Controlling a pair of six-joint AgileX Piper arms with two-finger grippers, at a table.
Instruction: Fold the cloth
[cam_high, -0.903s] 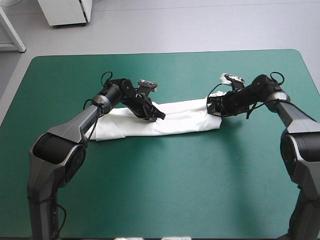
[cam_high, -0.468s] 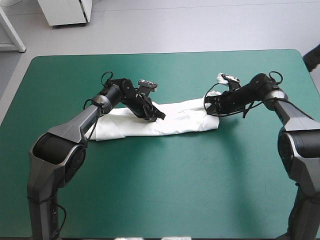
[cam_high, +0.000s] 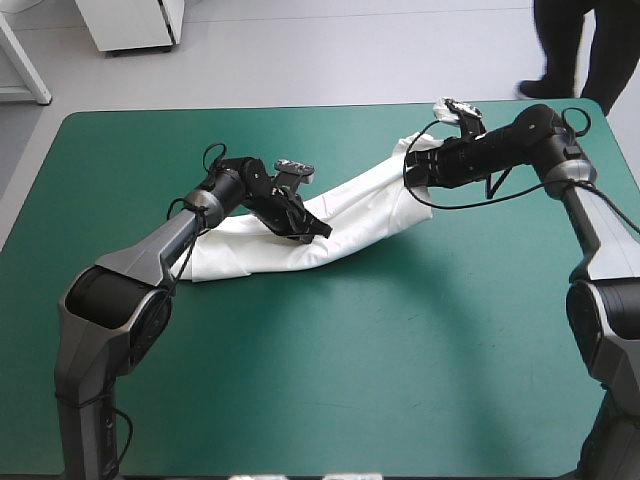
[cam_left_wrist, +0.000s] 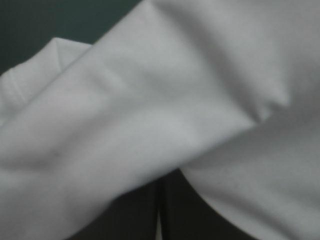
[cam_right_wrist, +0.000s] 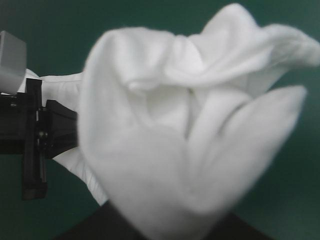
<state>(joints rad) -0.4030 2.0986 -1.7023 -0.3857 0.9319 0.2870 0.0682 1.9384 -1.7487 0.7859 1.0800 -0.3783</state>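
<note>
The white T-shirt (cam_high: 300, 250) lies folded into a long strip across the middle of the teal-green table (cam_high: 330, 380). My left gripper (cam_high: 318, 230) rests low on the strip's middle, shut on the T-shirt. In the left wrist view its black fingers (cam_left_wrist: 135, 220) meet under white folds (cam_left_wrist: 150, 100). My right gripper (cam_high: 412, 170) is shut on the T-shirt's right end and holds it off the table toward the far edge. From there the cloth slopes down to the left gripper. In the right wrist view a bunched white wad (cam_right_wrist: 170, 140) hides the fingertips.
The left arm's gripper hardware (cam_right_wrist: 35, 140) shows beyond the wad in the right wrist view. The shirt's left end (cam_high: 205, 262) lies flat on the cover. Bare teal-green cover stretches along the near half of the table.
My right gripper has lifted the shirt's right end and carried it toward the far edge. That half of the strip now hangs off the table. The left gripper has stayed put.
</note>
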